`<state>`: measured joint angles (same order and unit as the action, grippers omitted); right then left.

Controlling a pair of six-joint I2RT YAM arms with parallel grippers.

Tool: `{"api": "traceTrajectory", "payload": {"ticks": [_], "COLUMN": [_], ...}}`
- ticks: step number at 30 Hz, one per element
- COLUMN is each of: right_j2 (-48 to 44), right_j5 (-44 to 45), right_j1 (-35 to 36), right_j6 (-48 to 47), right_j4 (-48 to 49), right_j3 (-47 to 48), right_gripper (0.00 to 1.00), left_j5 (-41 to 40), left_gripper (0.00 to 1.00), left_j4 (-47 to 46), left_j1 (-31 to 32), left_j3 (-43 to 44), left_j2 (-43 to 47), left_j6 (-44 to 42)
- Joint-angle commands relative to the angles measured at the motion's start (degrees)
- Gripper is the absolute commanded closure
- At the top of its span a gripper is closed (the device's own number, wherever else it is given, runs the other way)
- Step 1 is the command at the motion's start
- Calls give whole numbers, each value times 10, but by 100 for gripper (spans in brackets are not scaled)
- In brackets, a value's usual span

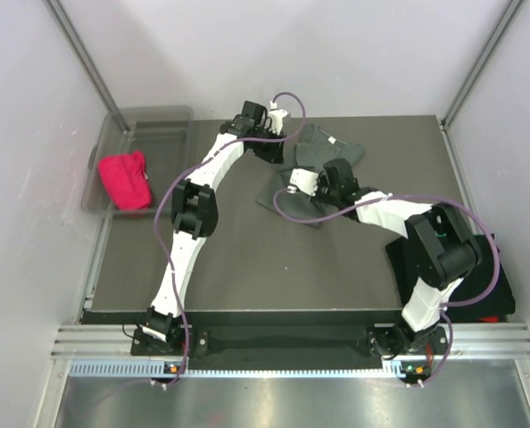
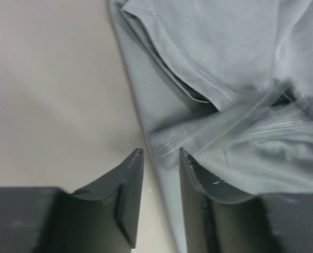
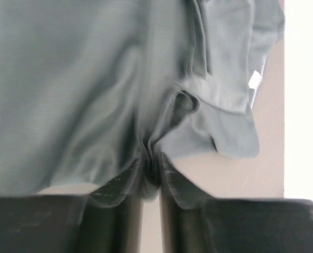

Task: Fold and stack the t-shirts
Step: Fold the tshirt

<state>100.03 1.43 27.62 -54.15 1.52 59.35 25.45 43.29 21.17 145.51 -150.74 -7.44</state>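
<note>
Shirt (image 1: 323, 153), dark grey and rumpled, lay toward twelve o'clock on the worktop (image 1: 247, 267). At its four o'clock edge the right hand (image 3: 151, 158) was pinched tight on a fold. At eleven o'clock the left hand (image 2: 160, 158) had its fingers apart, straddling a hem.

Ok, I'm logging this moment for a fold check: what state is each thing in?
Grey t-shirt: unfolded, rumpled, lying flat.
Left gripper: open, at the cloth's edge.
Right gripper: shut, pinching a fold of cloth.
Bin: open-topped, holding something.
Red cloth: bunched up inside the bin.
</note>
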Motion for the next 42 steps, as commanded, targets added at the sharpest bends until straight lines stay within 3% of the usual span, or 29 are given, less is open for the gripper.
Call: {"api": "traceTrajectory", "payload": {"ticks": [1, 4, 7, 8, 12, 13, 15, 17, 21, 23, 27, 32, 42], "right_j2": [-11, -56, -112, -137, -156, -155, -157, -152, -124, -103, -107, -163, -55], "right_j5": [50, 96, 121, 107, 21, -10, -165, -275, -414, -484, -504, -488, -456], "right_j1": [-6, -10, -24, -30, -74, -93, -116, -129, -128, -128, -127, -128, -128], "right_j6": [21, 38, 67, 103, 242, 272, 345, 397, 463, 474, 469, 536, 596], "right_j4": [79, 131, 137, 131, 13, -55, -103, -159, -251, -288, -300, -193, -208], "right_j3": [-1, -33, -42, -37, 27, 44, 67, 76, 85, 80, 42, -60, -14], "right_gripper": [77, 52, 4, 0, 0, 0, 0, 7, 24, 36, 36, 35, 40], "left_j5": [-33, -68, -113, -143, -125, -111, -81, -60, 56, 68, 65, 66, 77], "left_gripper": [58, 50, 38, 35, 31, 31, 31, 31, 31, 31, 32, 35, 41], "left_j4": [-39, -37, -38, -46, -67, -66, -49, -30, -7, -11, 3, 5, -1], "left_j1": [1, 2, 2, 2, -11, -18, -24, -34, -54, -56, -56, -56, -58], "left_j3": [27, 19, -47, -73, -223, -269, -314, -331, -380, -395, -399, -401, -376], "left_j2": [16, 36, 97, 119, 246, 263, 296, 308, 316, 316, 302, 281, 212], "left_j6": [-7, 1, 17, 25, 46, 48, 57, 62, 111, 115, 110, 110, 116]}}
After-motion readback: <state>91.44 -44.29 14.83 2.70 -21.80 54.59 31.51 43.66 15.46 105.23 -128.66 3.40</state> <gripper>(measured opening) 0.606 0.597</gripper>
